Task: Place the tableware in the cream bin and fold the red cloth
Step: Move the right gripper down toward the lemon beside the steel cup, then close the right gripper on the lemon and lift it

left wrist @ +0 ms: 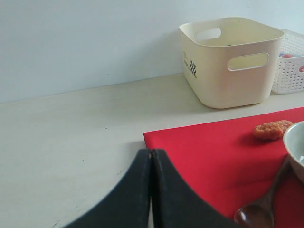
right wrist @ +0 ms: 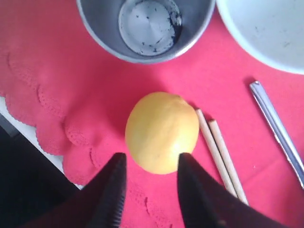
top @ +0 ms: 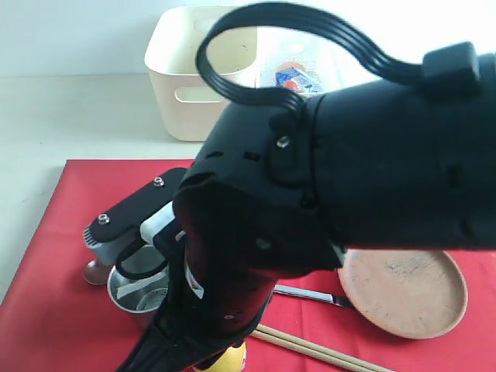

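Right wrist view: the right gripper (right wrist: 152, 190) has its jaws partly apart, one on each side of the near end of a yellow lemon (right wrist: 161, 133) lying on the red cloth (right wrist: 42, 80). Contact with the lemon cannot be confirmed. The steel cup (right wrist: 145, 26) stands upright, mouth towards the camera, with dark specks on its floor. The pale bowl (right wrist: 266, 33) sits just beside it. The chopsticks (right wrist: 221, 156) lie side by side and parallel, their ends just beside the lemon. The silver knife (right wrist: 278, 130) lies flat, its long axis roughly parallel to them.

Exterior view: a black arm (top: 372, 170) fills most of the frame. The round wooden plate (top: 403, 291) lies flat on the cloth at the right. The chopsticks run from bottom centre towards the lower right. The cream bin (top: 182, 70) stands upright behind the cloth, off it.

Left wrist view: the left gripper (left wrist: 151, 190) is fully closed and empty, where the table (left wrist: 71, 142) meets the cloth. The dark spoon (left wrist: 261, 209) lies bowl-end nearest the camera, its handle reaching the pale bowl's side.
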Tool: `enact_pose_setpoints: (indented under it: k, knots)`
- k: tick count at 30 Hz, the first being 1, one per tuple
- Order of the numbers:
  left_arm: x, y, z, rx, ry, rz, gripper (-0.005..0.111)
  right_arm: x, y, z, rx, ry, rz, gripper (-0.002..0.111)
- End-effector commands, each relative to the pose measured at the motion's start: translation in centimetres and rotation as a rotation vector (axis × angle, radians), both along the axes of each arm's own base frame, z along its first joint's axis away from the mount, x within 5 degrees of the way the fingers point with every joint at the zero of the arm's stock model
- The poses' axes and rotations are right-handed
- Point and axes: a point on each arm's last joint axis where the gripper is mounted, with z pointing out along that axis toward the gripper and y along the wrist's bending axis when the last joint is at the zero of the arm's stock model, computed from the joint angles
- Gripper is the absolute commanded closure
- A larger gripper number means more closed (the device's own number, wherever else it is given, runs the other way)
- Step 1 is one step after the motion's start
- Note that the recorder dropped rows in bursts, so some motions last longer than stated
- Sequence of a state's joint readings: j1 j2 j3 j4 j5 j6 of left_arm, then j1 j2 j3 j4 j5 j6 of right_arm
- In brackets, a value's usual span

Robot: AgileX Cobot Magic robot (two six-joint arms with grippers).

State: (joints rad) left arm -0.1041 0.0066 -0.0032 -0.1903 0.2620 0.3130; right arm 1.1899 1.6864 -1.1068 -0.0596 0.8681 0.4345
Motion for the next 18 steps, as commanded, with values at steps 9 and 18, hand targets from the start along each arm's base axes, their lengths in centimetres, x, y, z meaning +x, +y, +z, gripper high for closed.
enact_pose_setpoints:
  k: [9,18]
  knots:
    - [0.0,0.0,-0.1,0.001,-0.006,0.001,0.105,0.4,1.4,-3.1,-0.022,-0.019,0.017,0.035]
    - [0.0,0.0,-0.1,0.001,-0.006,0.001,0.105,0.8,1.8,-6.4,-0.103,-0.011,-0.001,0.035]
